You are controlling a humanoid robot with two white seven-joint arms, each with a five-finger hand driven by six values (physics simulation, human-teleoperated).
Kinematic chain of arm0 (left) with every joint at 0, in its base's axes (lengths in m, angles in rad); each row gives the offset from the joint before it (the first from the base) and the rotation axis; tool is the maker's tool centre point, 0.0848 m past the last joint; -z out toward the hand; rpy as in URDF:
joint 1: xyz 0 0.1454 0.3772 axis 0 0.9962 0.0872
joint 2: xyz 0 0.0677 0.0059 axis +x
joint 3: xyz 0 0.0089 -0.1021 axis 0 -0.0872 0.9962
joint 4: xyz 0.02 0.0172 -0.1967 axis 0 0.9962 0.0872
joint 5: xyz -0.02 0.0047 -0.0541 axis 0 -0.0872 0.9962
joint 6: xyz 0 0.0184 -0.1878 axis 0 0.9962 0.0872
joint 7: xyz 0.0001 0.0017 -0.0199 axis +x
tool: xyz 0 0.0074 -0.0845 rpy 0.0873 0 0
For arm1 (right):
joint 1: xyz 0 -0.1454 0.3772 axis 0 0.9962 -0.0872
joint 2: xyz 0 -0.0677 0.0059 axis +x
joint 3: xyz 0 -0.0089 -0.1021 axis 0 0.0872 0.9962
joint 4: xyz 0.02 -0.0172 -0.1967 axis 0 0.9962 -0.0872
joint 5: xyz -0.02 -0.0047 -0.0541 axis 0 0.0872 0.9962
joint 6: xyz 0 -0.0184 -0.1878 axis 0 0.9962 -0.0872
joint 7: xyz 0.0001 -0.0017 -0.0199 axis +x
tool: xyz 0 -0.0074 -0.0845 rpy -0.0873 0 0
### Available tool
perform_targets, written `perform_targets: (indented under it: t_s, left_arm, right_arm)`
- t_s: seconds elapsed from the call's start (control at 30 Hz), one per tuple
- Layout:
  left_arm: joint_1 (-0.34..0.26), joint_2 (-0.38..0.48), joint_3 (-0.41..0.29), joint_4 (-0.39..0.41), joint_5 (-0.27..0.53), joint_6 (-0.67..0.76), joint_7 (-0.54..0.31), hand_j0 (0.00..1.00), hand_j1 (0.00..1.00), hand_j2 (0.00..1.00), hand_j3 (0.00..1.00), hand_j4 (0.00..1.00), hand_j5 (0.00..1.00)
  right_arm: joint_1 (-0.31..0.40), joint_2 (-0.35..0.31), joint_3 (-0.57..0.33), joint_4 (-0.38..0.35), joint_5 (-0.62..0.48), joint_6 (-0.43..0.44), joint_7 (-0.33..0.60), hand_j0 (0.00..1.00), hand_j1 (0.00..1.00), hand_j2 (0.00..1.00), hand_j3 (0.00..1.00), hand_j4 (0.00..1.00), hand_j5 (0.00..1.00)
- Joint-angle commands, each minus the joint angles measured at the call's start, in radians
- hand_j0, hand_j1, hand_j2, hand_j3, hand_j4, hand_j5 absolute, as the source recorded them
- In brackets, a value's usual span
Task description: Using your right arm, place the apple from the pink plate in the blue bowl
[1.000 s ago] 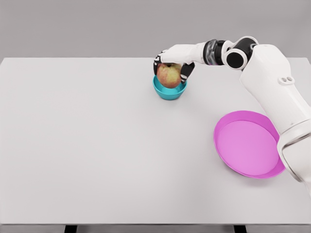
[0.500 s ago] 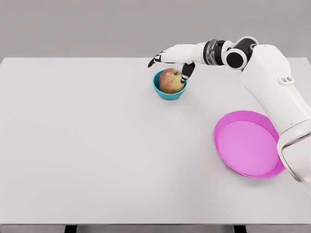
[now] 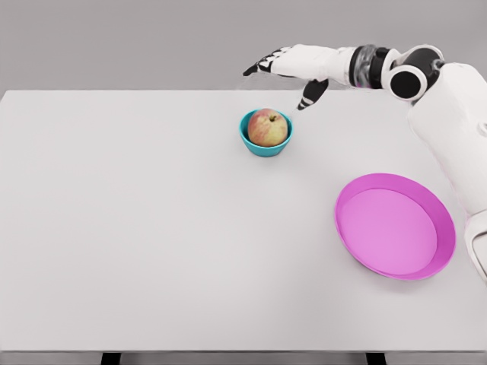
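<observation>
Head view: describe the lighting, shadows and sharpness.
Head view: flat, even light with no glare; only faint soft shadows under the blue bowl and pink plate; the apple and the open right hand look sharp, without motion blur.

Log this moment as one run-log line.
apple: in bowl | plate: empty | right hand: open, above and right of bowl, touching nothing | left arm: not in view

Red-yellow apple [image 3: 268, 127] sits inside small blue bowl [image 3: 265, 146], near table's far edge, centre-right. Apple fills bowl, top showing above rim. Pink plate [image 3: 395, 226], round and shallow, lies empty near right edge, well apart from bowl, tilted slightly toward camera.
</observation>
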Motion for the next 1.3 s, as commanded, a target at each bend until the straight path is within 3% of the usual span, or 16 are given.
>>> perform_targets:
  t_s: [0.0,0.2,0.3,0.37,0.5,0.63,0.8,1.03,1.27]
  left_arm:
    - [0.0,0.0,0.0,-0.001,0.001,0.001,0.0,1.0,1.0,1.0,1.0,1.0,1.0]
    - [0.0,0.0,0.0,0.0,0.001,0.0,0.0,1.0,1.0,1.0,1.0,1.0,1.0]
    - [0.0,0.0,0.0,-0.001,0.001,0.001,0.0,1.0,1.0,1.0,1.0,1.0,1.0]
    - [0.0,0.0,0.0,0.0,0.001,0.0,0.0,1.0,1.0,1.0,1.0,1.0,1.0]
    - [0.0,0.0,0.0,0.0,0.001,0.001,0.0,1.0,1.0,1.0,1.0,1.0,1.0]
    - [0.0,0.0,0.0,0.0,0.001,0.0,0.0,1.0,1.0,1.0,1.0,1.0,1.0]
    - [-0.008,0.0,0.001,0.0,0.001,0.0,0.0,1.0,1.0,1.0,1.0,1.0,1.0]
    - [0.0,0.0,-0.002,0.0,0.001,0.0,0.0,1.0,1.0,1.0,1.0,1.0,1.0]
    - [0.0,0.0,0.0,0.0,0.001,0.0,0.0,1.0,1.0,1.0,1.0,1.0,1.0]
  right_arm:
    - [0.003,-0.09,-0.069,-0.077,-0.067,0.003,-0.001,1.0,1.0,1.0,1.0,1.0,1.0]
    - [0.078,-0.144,-0.146,-0.085,-0.168,0.003,-0.001,1.0,1.0,1.0,1.0,1.0,1.0]
    - [0.187,-0.146,-0.278,-0.195,-0.173,0.003,-0.001,1.0,1.0,1.0,1.0,1.0,1.0]
    - [0.23,-0.184,-0.315,-0.258,-0.174,0.003,-0.001,1.0,1.0,1.0,1.0,1.0,1.0]
    - [0.301,-0.196,-0.344,-0.321,-0.174,0.003,-0.001,1.0,1.0,1.0,1.0,1.0,1.0]
    - [0.419,-0.231,-0.407,-0.456,-0.174,0.003,-0.001,1.0,1.0,1.0,1.0,1.0,1.0]
    - [0.434,-0.273,-0.411,-0.459,-0.176,0.003,-0.001,1.0,1.0,1.0,1.0,1.0,1.0]
    - [0.497,-0.284,-0.487,-0.459,-0.174,0.003,-0.001,1.0,1.0,1.0,1.0,1.0,1.0]
    - [0.511,-0.296,-0.496,-0.453,-0.174,0.003,-0.001,1.0,1.0,1.0,1.0,1.0,1.0]
